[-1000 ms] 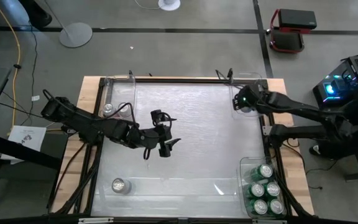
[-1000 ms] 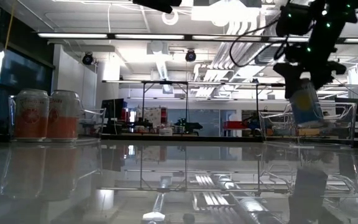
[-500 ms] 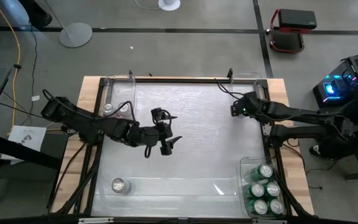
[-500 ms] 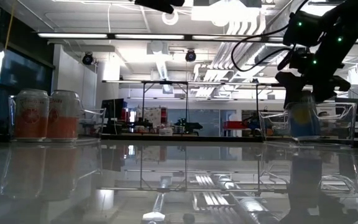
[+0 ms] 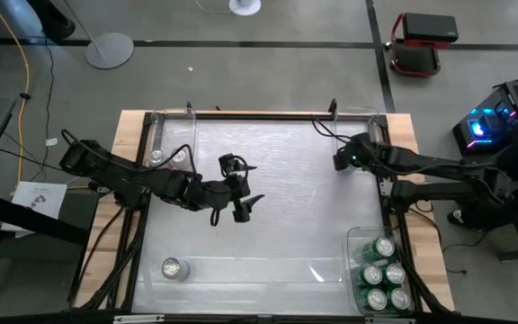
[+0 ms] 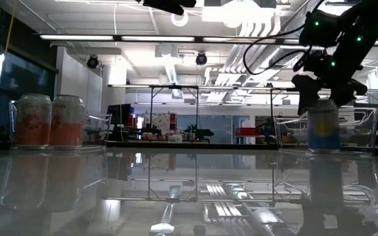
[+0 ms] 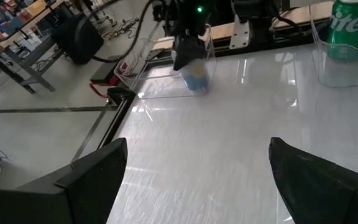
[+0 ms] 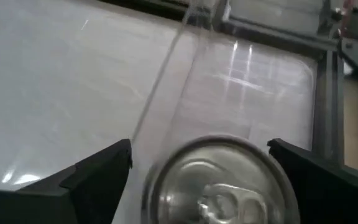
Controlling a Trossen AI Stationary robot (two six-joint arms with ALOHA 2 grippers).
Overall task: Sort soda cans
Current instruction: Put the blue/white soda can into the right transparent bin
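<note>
A: Start with the bench [image 5: 268, 189]. What is it like?

B: A broad, glossy white sheet in a wooden frame, with clear plastic bins at its corners. The near-right bin [image 5: 353, 241] holds green cans [image 5: 384, 247] packed upright, silver tops showing.

A: And the arms?

B: The left hand [image 5: 241, 203] hovers over the middle, fingers spread, holding nothing. The right hand [image 5: 347, 157] is at the far right edge, directly over a blue-and-yellow can [image 6: 324, 126].

A: How does that can lie to the hand?

B: Straight beneath it, long axis vertical, base apparently inside the far-right bin [image 6: 363, 128]. The right wrist view shows its round silver top [image 8: 219, 180] between the two fingers [image 8: 98, 171]; I cannot tell whether they grip it. The right arm is much nearer.

A: Others?

B: One stands alone near-left [image 5: 171, 268]; two orange ones [image 6: 50, 120] far-left.
</note>
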